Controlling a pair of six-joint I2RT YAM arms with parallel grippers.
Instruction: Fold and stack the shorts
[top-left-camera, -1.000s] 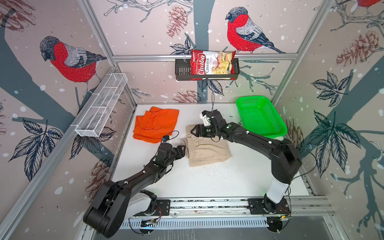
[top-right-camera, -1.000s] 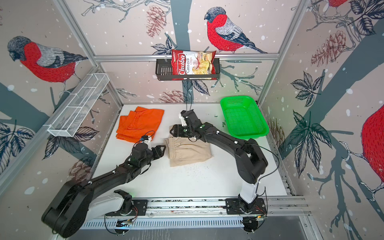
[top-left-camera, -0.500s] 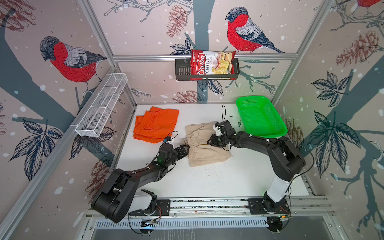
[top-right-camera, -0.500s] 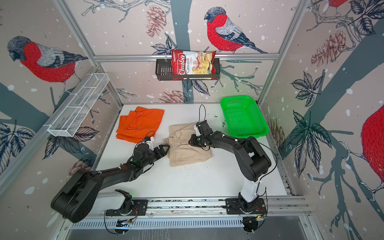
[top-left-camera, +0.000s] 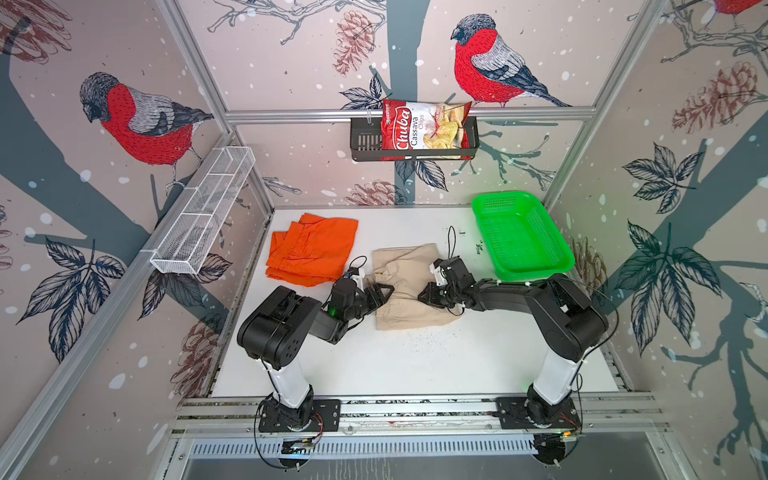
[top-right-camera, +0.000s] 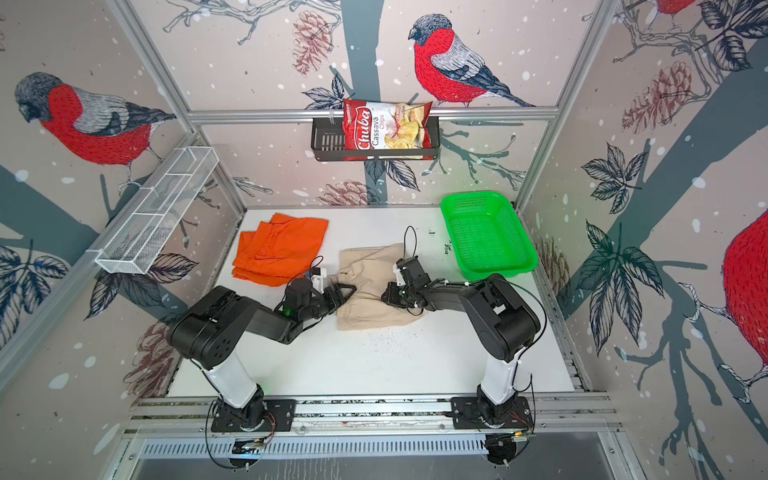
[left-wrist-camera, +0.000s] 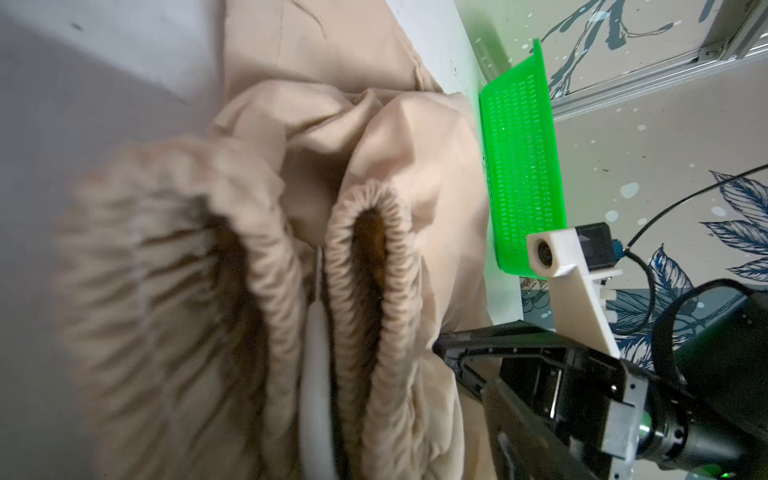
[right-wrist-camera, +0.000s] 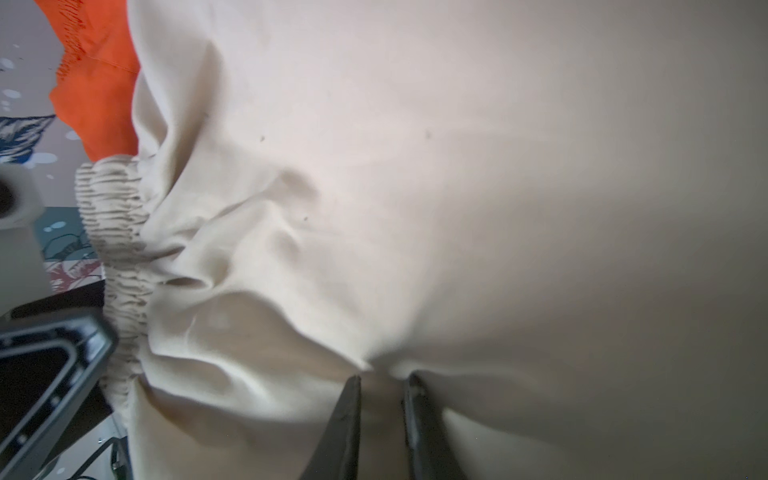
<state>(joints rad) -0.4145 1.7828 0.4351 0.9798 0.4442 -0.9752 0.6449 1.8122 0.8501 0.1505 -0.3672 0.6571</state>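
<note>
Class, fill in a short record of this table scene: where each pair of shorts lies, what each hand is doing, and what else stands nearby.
Orange shorts: folded, far left of the table, touched by neither hand.
Beige shorts: rumpled, mid-table, not on the orange pair.
Left hand: open, at the gathered waistband of the beige pair.
Right hand: shut on a fold of the beige cloth.
Basket: green, far right.
Stacking: not yet done.
</note>
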